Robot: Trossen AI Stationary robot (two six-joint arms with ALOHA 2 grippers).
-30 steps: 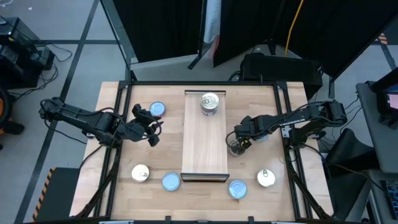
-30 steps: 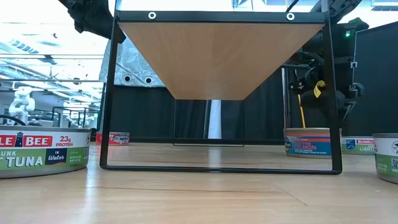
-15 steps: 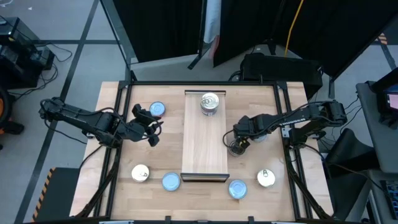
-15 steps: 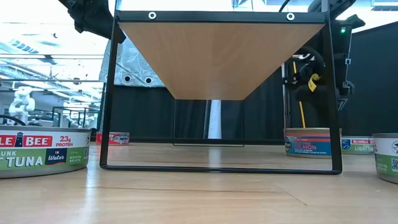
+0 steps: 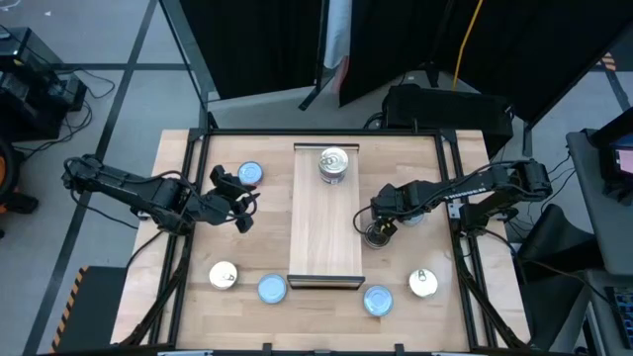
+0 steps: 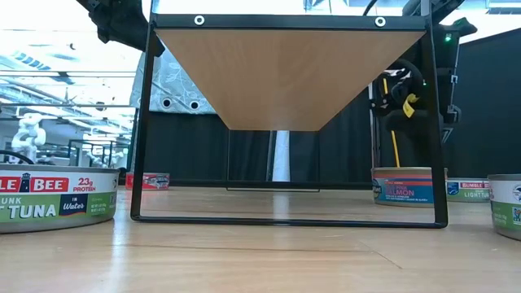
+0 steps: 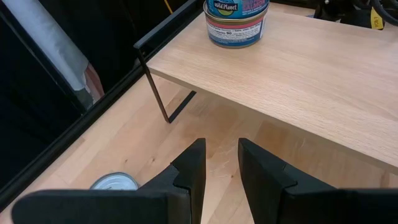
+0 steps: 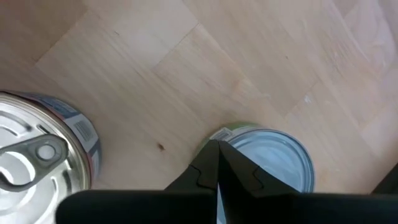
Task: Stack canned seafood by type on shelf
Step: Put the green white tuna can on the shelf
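The shelf (image 5: 324, 222) is a long light-wood board on a black frame in the table's middle. A silver pull-tab can (image 5: 334, 163) stands at its far end, also seen in the left wrist view (image 7: 236, 22). Other cans stand on the tabletop: blue tops (image 5: 250, 174), (image 5: 272, 289), (image 5: 378, 300), cream tops (image 5: 224, 275), (image 5: 423, 284). A silver-top can (image 8: 37, 162) and a blue-top can (image 8: 273, 155) lie under my right gripper (image 8: 217, 155), which is shut, points down and hangs above them (image 6: 400, 91). My left gripper (image 7: 221, 162) waits left of the shelf, open.
The shelf's black frame legs (image 6: 435, 122) stand on the tabletop (image 5: 198, 297), leaving a gap under the board. In the low view, tuna and salmon cans (image 6: 57, 199), (image 6: 403, 185) sit at either side. Black rails (image 5: 188, 178) run along the table's edges.
My right gripper has risen a little above the cans right of the shelf. The left arm and all cans have kept still.
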